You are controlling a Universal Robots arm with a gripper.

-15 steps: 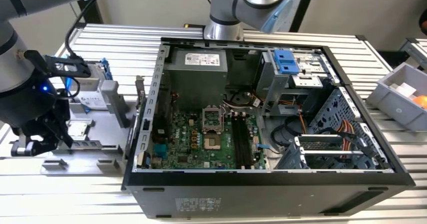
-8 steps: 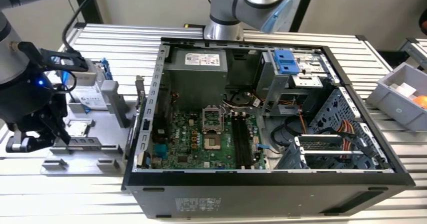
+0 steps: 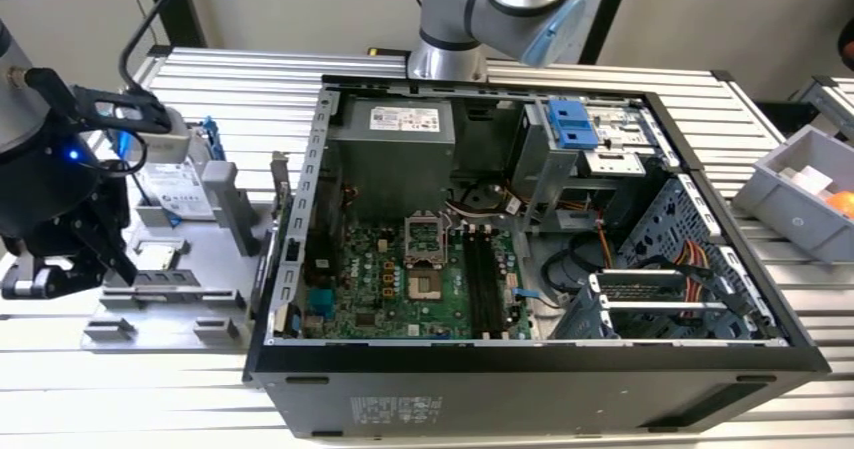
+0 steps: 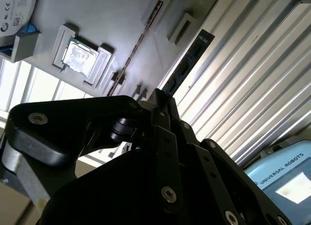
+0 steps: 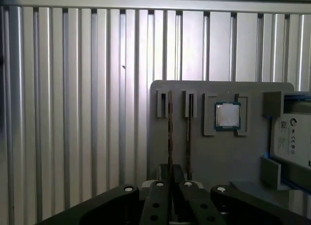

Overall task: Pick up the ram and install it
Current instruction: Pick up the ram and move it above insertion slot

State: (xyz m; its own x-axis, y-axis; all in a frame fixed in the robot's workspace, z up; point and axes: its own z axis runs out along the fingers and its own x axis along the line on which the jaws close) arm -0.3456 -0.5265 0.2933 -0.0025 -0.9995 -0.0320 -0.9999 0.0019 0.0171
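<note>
Pinching the ram (image 4: 189, 60) at one end, pincer (image 4: 163, 95) pressed onto it — second stick (image 5: 188, 132) just beside, in the grey holder (image 4: 112, 21) on the ribbed surface (image 4: 252, 79)

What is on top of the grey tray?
The ram in the pincer is held above it; on it are another stick, a silver chip and a hard drive. The pincer hides the ram's gripped end.

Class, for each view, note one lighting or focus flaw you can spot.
Exterior view: even light, but the computer case is shadowed inside. Second wrist view: the gripper, shut on the ram, is a dark mass, while glare washes out the slatted table. First wrist view: bright streaks run along the slats; the square chip shines pale.
</note>
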